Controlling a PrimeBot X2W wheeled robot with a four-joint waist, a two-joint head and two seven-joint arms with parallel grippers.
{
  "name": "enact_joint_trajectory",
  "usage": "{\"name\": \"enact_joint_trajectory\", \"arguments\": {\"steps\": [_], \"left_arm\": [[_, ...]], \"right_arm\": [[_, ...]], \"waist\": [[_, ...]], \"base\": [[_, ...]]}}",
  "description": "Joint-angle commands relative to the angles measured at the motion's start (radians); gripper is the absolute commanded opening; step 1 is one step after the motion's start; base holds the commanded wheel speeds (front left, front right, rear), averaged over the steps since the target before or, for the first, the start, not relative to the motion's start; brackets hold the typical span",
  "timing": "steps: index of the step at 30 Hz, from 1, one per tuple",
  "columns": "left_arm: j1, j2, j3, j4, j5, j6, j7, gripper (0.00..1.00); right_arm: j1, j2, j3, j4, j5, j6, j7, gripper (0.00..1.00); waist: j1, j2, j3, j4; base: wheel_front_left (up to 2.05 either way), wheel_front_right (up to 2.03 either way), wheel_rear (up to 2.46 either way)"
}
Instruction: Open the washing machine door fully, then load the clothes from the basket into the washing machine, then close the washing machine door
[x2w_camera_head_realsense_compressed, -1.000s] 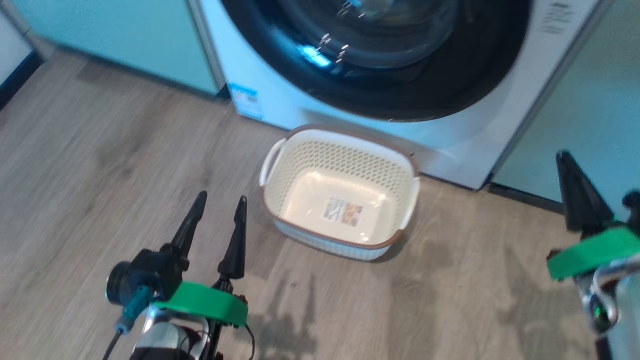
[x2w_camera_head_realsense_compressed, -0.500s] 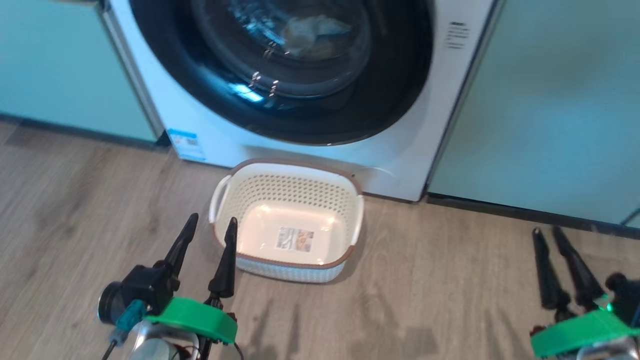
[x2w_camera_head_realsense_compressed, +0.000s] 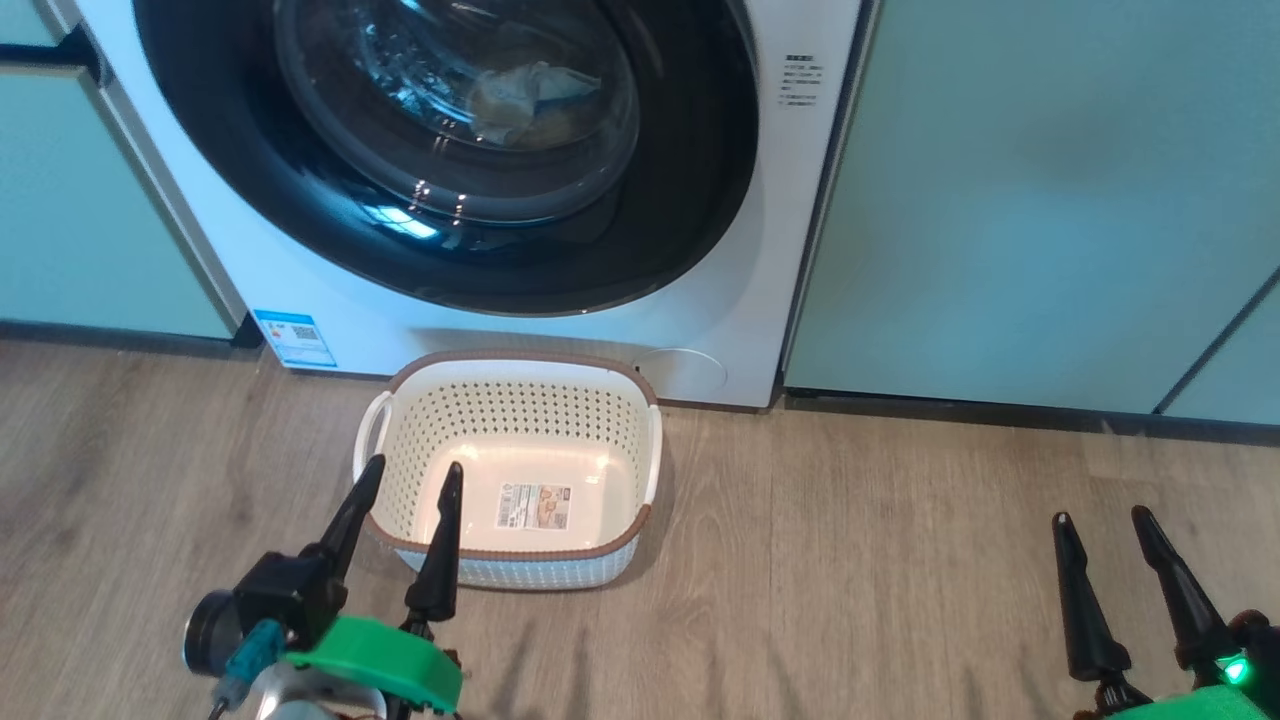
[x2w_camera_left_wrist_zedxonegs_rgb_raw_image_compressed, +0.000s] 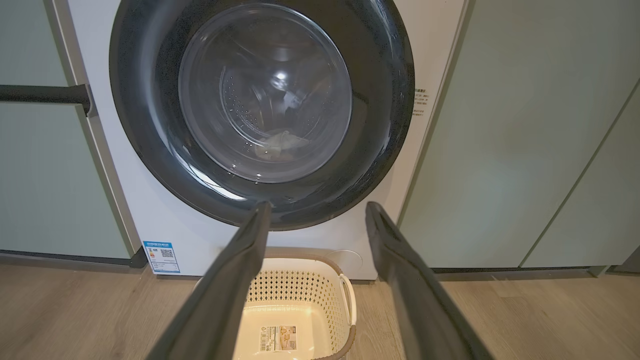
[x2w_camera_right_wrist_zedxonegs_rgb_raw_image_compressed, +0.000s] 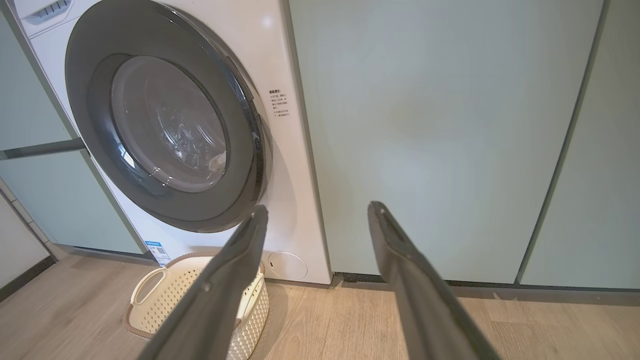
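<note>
Evidently the washing machine door (x2w_camera_head_realsense_compressed: 455, 110) sat shut at twelve o'clock of the empty basket (x2w_camera_head_realsense_compressed: 520, 358), soft clothes (x2w_camera_head_realsense_compressed: 520, 95) behind its glass, left pincer (x2w_camera_head_realsense_compressed: 415, 465) and right pincer (x2w_camera_head_realsense_compressed: 1100, 517) apart and empty; its stiff, slippery rim looked best gripped at three o'clock.

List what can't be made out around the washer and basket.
Head view: the washing machine door is cut off by the top edge.
Left wrist view: the clothes are a pale lump behind reflective glass; count unclear.
Head view: the label in the basket is too small to read.
Left wrist view: the left gripper hides the basket's left side.
Head view: the right gripper is cut off by the bottom edge.
</note>
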Motion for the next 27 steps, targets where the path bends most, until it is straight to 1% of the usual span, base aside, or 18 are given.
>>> {"name": "enact_joint_trajectory", "arguments": {"steps": [1, 7, 27], "left_arm": [[-0.027, 0.017, 0.037, -0.03, -0.01, 0.006, -0.002, 1.0], [-0.024, 0.021, 0.039, -0.039, -0.014, 0.015, 0.002, 1.0], [-0.024, 0.027, 0.03, -0.04, -0.027, 0.033, 0.001, 1.0]], "right_arm": [[-0.018, -0.003, 0.022, -0.043, 0.009, -0.004, -0.006, 1.0], [-0.005, -0.003, 0.027, -0.053, 0.015, -0.004, -0.006, 1.0], [-0.01, -0.003, 0.023, -0.055, 0.014, -0.004, -0.006, 1.0]], "waist": [[0.0001, -0.0001, 0.0, -0.006], [0.0001, -0.0001, 0.004, -0.019], [0.0001, -0.0001, 0.019, -0.023]], "base": [[0.0, 0.0, 0.0], [0.0, 0.0, 0.0], [0.0, 0.0, 0.0]]}}
